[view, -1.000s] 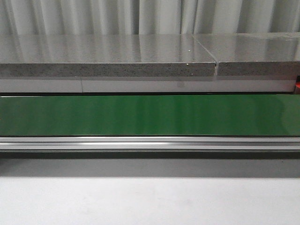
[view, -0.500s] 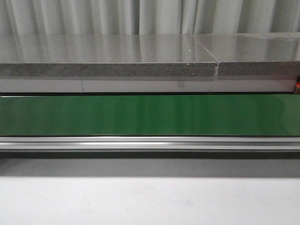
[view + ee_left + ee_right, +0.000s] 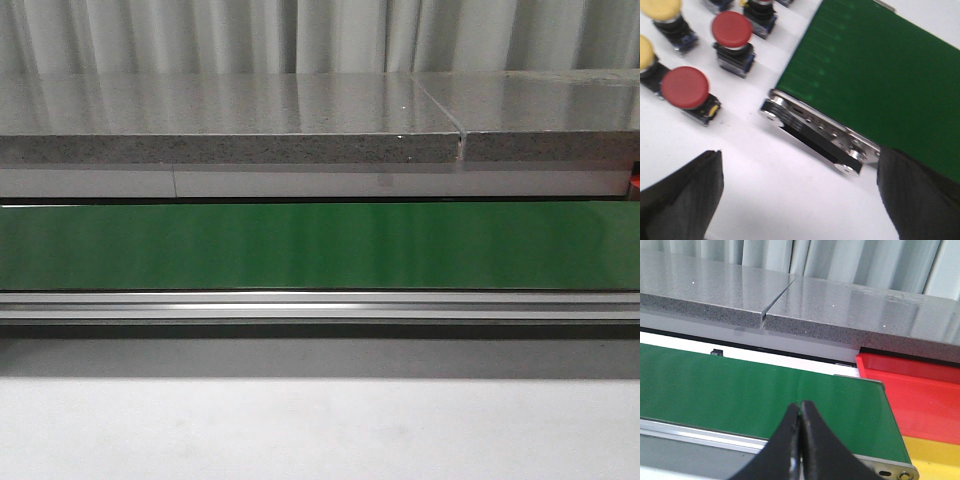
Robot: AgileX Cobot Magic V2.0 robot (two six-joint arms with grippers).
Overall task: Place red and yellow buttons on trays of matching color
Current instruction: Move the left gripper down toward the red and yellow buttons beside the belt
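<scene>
Red buttons (image 3: 731, 28) and yellow buttons (image 3: 660, 8) standing in rows on white table (image 3: 780, 195), just beside end of green conveyor belt (image 3: 880, 75). Nearest red button (image 3: 685, 87) close to belt's metal end roller (image 3: 812, 137), not touching it. Farther buttons cut off at frame edge, perhaps more of each colour. Left gripper (image 3: 800, 192) spread wide above bare table, nothing between fingers (image 3: 682, 197). Right gripper (image 3: 801, 440) pinched closed, empty, poised over belt's near edge. Red tray (image 3: 920, 390) just past belt's end, yellow tray (image 3: 932, 455) beside it, nearer. Front view: belt (image 3: 320, 245) bare, grey stone shelf (image 3: 230, 120) behind.
</scene>
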